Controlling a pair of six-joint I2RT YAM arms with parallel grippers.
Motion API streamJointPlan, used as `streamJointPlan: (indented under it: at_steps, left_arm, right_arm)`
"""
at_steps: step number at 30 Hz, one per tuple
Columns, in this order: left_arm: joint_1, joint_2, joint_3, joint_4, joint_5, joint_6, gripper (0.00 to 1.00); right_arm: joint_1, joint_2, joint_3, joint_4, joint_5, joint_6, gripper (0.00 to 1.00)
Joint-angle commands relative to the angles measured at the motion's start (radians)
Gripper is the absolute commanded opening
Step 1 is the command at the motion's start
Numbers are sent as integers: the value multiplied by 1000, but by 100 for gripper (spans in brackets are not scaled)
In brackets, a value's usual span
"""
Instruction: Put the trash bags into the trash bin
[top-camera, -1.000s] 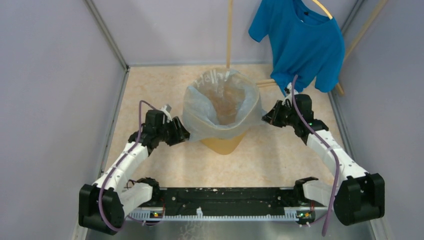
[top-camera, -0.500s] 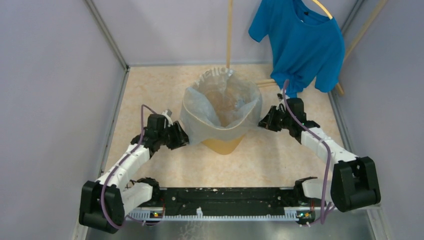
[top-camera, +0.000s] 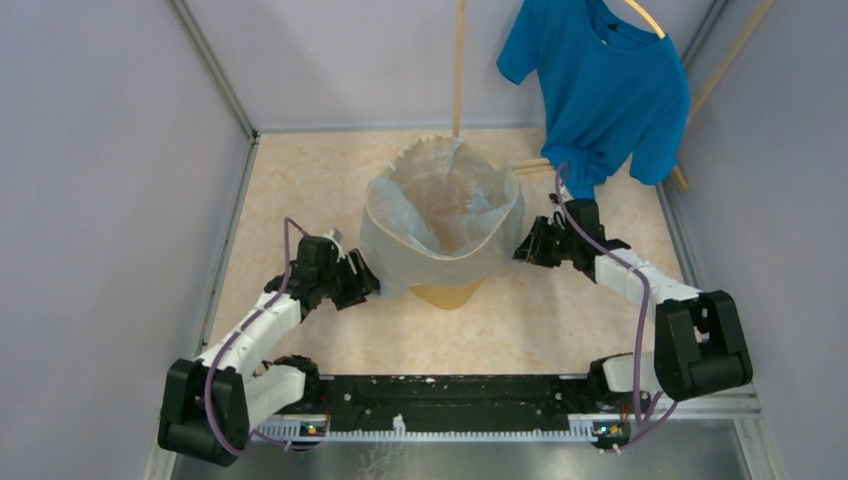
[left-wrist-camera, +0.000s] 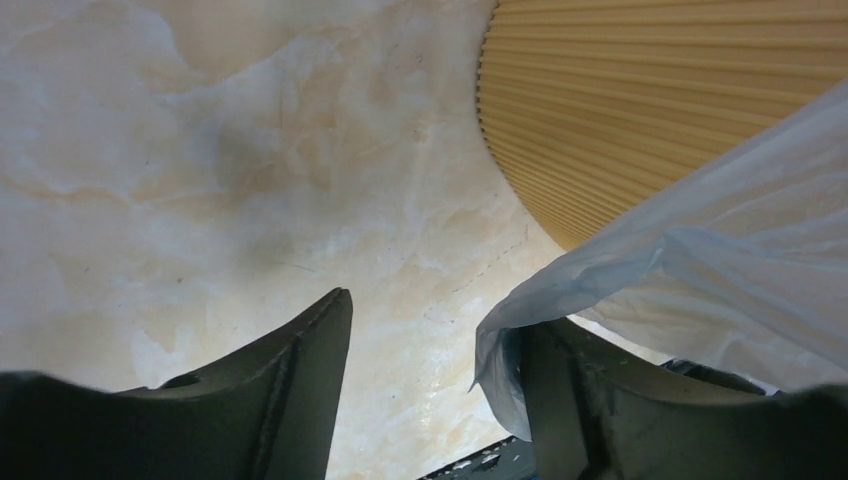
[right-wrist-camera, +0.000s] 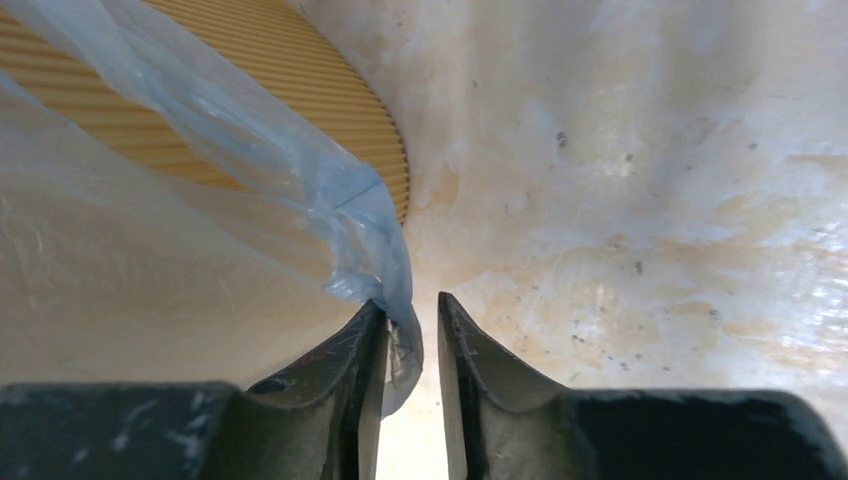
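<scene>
Bag (top-camera: 396, 248) skirts the bin (top-camera: 446, 293); your left tool (top-camera: 367, 280), eight o'clock of it, stands apart; right tool (top-camera: 521, 248), four o'clock, barely parted around film.

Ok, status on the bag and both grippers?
Left gripper open, trash bag edge against one finger. Right gripper slightly open, bag corner in the gap. Bag draped over trash bin rim. Nothing blocking.

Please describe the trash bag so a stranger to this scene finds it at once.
At the middle of the beige table stands a yellow-orange bin. The bag is draped over its rim and lines it. It is thin, pale and see-through, unlike the solid blue T-shirt hanging behind.
</scene>
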Motion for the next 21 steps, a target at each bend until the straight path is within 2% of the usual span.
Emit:
streamJointPlan:
  at_steps: [1, 3, 8, 10, 15, 17, 21]
  left_arm:
    - [-4, -64, 64, -91, -64, -6, 74]
    - [-4, -101, 81, -135, -78, -14, 83]
    - [-4, -212, 119, -247, -140, -33, 90]
    - [-4, -257, 143, -286, -186, -20, 98]
    - [-4, -342, 227, -357, -274, 4, 98]
    - [-3, -375, 253, -361, -291, 11, 98]
    - [-4, -424, 263, -316, -314, 44, 98]
  right_arm:
    - [11, -80, 103, -130, 118, -76, 31]
    - [11, -112, 143, -210, 201, -102, 42]
    - [12, -207, 251, -396, 424, -152, 62]
    - [11, -231, 311, -448, 497, -179, 70]
    - [39, -245, 533, -511, 511, -249, 76]
    - [116, -231, 647, -518, 538, -286, 79]
    - [381, -113, 897, -572, 624, -362, 83]
